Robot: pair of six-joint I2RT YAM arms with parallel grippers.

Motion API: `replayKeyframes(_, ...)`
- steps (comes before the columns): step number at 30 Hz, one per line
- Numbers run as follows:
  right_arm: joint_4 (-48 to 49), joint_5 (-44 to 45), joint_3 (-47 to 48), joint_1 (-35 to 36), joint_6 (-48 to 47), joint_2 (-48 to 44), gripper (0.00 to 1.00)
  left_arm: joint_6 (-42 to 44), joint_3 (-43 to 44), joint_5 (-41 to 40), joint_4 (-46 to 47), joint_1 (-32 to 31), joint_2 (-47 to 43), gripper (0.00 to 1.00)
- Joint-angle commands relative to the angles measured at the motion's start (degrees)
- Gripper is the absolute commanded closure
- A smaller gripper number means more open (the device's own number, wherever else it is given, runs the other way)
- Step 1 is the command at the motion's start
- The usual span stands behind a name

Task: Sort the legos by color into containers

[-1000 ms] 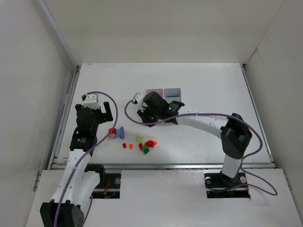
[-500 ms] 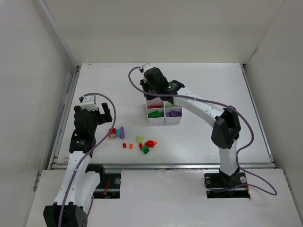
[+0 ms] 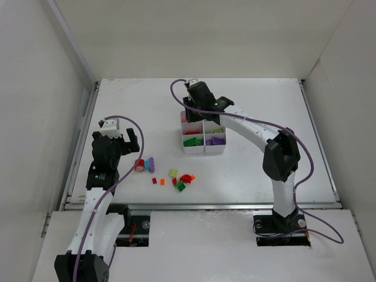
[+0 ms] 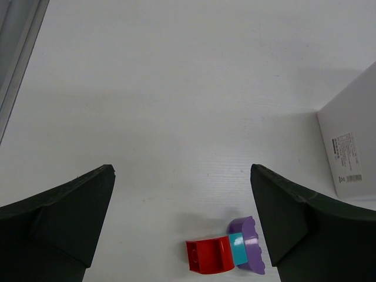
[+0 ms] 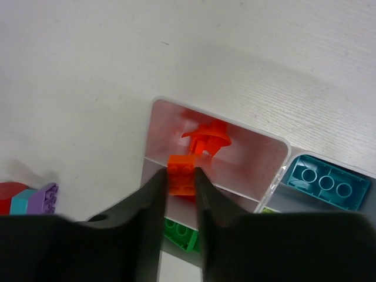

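Orange lego brick [image 5: 182, 174] clamped in right claw [image 5: 180, 180], above corner compartment of white tray [image 3: 194, 150] holding orange piece [image 5: 207, 136]; cyan brick [image 5: 323, 183] in neighbouring compartment. Left claw [image 4: 182, 176] spread apart over counter [image 4: 176, 88], red-cyan-purple cluster [image 4: 226, 257] just below. Loose legos [image 3: 179, 178] on counter, apart from tray

Right claw [image 3: 190, 112] over white tray [image 3: 204, 151], legos [image 3: 187, 177] scattered near left claw [image 3: 126, 138]

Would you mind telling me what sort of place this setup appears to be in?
Probably a lab robot test cell: plain white walls box in a white table, a left arm and right arm are mounted at its near edge, and toy bricks lie near a divided tray.
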Motion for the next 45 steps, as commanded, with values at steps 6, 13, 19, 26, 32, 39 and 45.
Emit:
replayKeyframes(6,5.5,0.3,-0.9,-0.3,0.6,-0.1,0.58,-0.7,-0.2,0.8,2.9,0.3,0.0,0.0)
replayKeyframes(13,5.6,-4.2,-1.5,-0.3,-5.8,-1.3,0.45,-0.7,0.3,1.3,2.4,0.3,0.6,0.0)
replayKeyframes(19,4.9,-8.5,-15.6,5.8,-20.8,-11.3,0.43,-0.7,0.3,1.3,2.4,0.3,0.6,0.0)
replayKeyframes(26,0.2,-9.2,-32.7,12.1,-18.5,-18.7,0.52,-0.7,-0.2,3.0,2.4,0.3,0.0,0.0)
replayKeyframes(32,3.2,-10.0,-41.7,13.9,-13.9,-19.3,0.53,-1.2,-0.2,4.0,2.9,0.3,0.0,0.0)
replayKeyframes(39,6.0,-9.8,-41.1,17.6,-11.3,-14.3,0.51,-1.2,-0.2,4.0,2.4,0.3,-2.3,0.0)
replayKeyframes(45,7.2,-9.1,-38.6,17.6,-10.8,-10.9,0.51,-1.2,-0.7,3.5,2.4,0.3,-4.7,0.0)
